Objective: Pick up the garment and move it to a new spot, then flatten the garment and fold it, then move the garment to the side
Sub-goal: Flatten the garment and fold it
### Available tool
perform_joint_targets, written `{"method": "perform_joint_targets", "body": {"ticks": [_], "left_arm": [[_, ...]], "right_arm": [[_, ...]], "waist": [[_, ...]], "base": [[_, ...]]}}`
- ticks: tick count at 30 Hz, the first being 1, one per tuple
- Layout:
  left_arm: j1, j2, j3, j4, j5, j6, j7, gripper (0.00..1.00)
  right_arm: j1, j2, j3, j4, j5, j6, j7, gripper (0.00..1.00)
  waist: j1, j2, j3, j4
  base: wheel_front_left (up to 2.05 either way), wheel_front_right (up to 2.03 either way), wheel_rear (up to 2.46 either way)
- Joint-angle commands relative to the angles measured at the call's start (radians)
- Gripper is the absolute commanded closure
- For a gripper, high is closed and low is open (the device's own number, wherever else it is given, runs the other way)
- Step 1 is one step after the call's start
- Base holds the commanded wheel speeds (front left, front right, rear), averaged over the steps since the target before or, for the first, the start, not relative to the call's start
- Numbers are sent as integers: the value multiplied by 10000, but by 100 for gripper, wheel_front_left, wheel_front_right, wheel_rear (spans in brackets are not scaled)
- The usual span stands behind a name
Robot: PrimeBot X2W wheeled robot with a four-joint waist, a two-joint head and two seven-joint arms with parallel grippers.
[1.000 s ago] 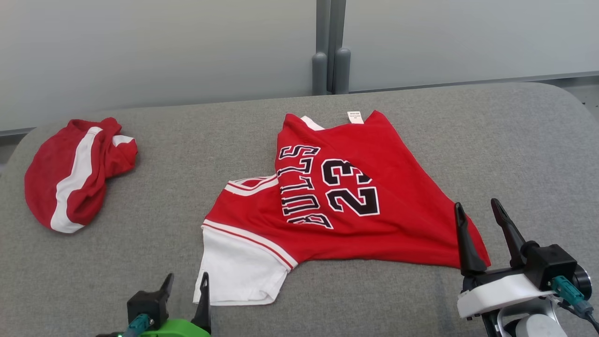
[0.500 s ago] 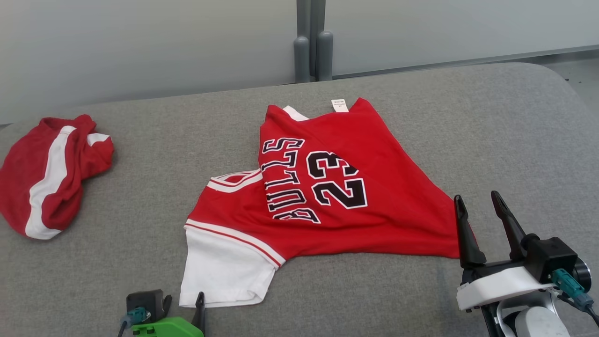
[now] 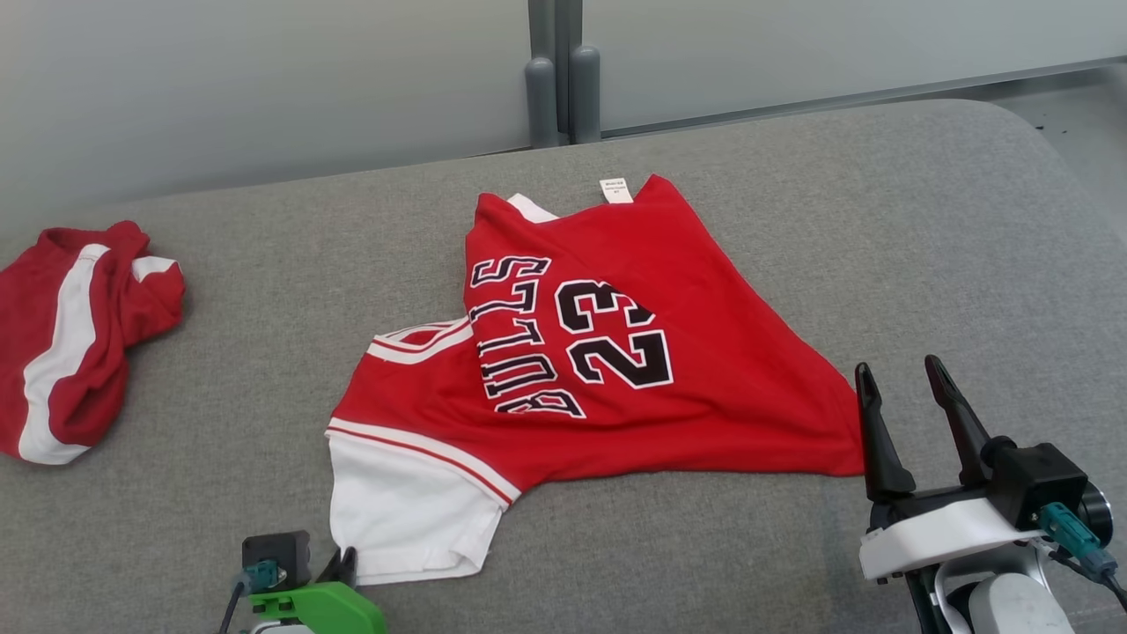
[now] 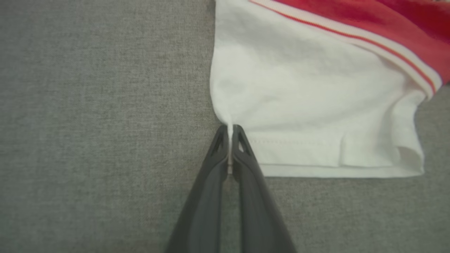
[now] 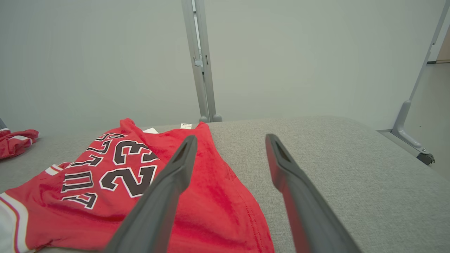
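Observation:
The garment (image 3: 607, 352) is a red jersey with black "BULLS 23" lettering and a white sleeve (image 3: 405, 511), lying crumpled on the grey padded table (image 3: 924, 246). In the left wrist view my left gripper (image 4: 230, 131) is shut on the white sleeve's (image 4: 299, 95) lower left corner, a pinch of fabric caught between the dark fingers. In the head view that gripper (image 3: 339, 563) sits at the sleeve's near corner. My right gripper (image 3: 907, 379) stands open just right of the jersey's red corner, holding nothing. From the right wrist, only its left finger overlaps the red cloth (image 5: 116, 168).
A second red and white garment (image 3: 70, 335) lies bunched at the table's far left. A grey post (image 3: 555, 70) and pale wall panels stand behind the table. Bare grey table surface stretches to the right and front.
My left gripper closed on the white sleeve corner; it stood open before. The head camera shifted, so the scene slid left in view. The right gripper stayed open.

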Motion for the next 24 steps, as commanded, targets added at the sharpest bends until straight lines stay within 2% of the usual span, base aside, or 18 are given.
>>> {"method": "perform_joint_targets", "body": {"ticks": [1,13,19,24], "left_arm": [[24,-24,-81,104,-43,-57,24,100],[282,-224,-1,-1465,-199,99,-1233,100],[636,-289,-117,-2555,-191,228,-1356,100],[863,-288,-292,-3342,-103,384,-1149,100]], "right_arm": [[-17,-35,-26,29,-8,-5,-35,0],[631,-36,-633,712,48,-5,228,0],[753,-32,-1193,1766,284,-3,750,0],[237,-36,-1449,2984,527,-3,1034,0]], "waist": [[0,59,-36,13],[0,59,-411,252],[0,59,-497,346],[0,59,-440,562]], "base": [[0,0,0],[0,0,0],[0,0,0],[0,0,0]]}}
